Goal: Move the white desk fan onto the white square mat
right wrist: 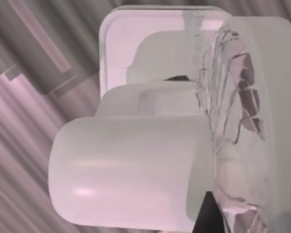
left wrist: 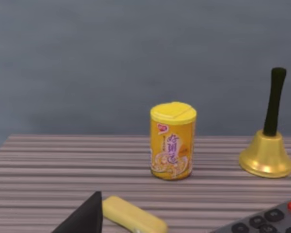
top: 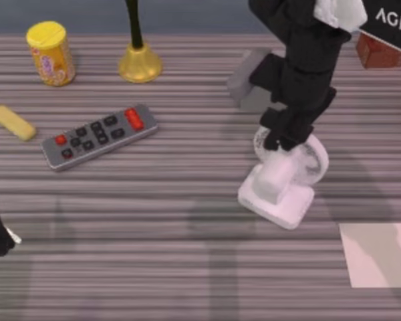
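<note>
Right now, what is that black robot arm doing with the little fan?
The right gripper is down on the fan, at the top of its round head, as if to pick it up. Whether its jaws have closed is hidden. The fan stands on the table, not yet on the mat, which lies near the table's right edge. The left arm sits parked at the far left.

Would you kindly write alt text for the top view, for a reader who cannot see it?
The right hand reaches down onto the white desk fan at the striped table's right, with the white square mat nearer the right front corner. At left lie a grey remote, yellow can, brass bell and yellow bar.
</note>
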Controlling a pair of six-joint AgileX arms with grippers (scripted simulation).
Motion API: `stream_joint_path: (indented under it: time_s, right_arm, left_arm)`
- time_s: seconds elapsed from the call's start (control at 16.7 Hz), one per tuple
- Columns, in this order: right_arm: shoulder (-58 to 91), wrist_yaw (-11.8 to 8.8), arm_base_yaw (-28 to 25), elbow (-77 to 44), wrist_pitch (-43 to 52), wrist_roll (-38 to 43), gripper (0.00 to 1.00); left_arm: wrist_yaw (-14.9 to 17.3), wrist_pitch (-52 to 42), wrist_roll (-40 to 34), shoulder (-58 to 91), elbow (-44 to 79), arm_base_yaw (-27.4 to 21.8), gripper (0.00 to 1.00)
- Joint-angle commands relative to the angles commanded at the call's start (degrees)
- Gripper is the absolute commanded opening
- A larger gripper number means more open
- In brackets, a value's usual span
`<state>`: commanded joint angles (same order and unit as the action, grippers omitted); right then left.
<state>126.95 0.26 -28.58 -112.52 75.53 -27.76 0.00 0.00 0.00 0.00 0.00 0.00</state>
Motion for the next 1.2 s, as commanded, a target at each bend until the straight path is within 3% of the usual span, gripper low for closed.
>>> stream_joint_path:
  time_s: [0.3,0.72,1.2]
  right_arm:
    - [-0.32,0.13,0.05,-1.08,0.98,-0.15,0.00]
    - [1.04,0.15,-0.29,-13.79,12.11,-0.14,0.00]
    - [-0.41,0.07,0.07,-12.80,12.05,3.46,0.00]
  left_arm:
    - [0.00,0.00,0.00,0.00,0.00,0.00,1.00]
    - [0.00,0.00,0.00,0.00,0.00,0.00,1.00]
    - [0.00,0.00,0.00,0.00,0.00,0.00,1.00]
